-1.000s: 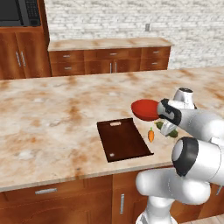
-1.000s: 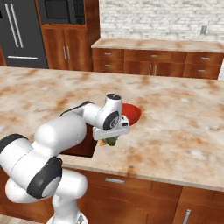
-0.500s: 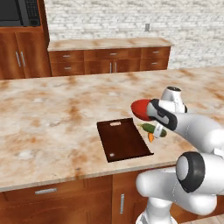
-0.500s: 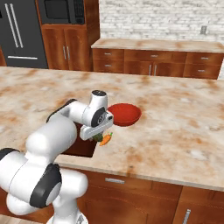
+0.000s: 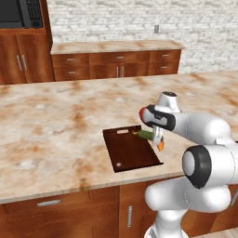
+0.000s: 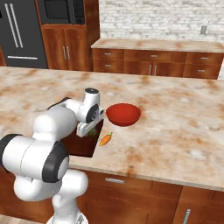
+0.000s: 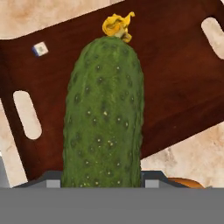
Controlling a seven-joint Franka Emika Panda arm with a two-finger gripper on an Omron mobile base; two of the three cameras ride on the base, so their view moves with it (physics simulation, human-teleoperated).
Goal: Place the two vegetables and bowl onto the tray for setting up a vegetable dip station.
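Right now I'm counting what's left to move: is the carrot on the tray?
No, the carrot lies on the counter beside the tray, near the red bowl.

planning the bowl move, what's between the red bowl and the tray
In the right base view, the carrot lies on the counter between the bowl and the tray.

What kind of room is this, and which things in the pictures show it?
It looks like a home kitchen: a black microwave set among wooden cabinets, a dark refrigerator, and a marble-patterned counter that carries a red bowl.
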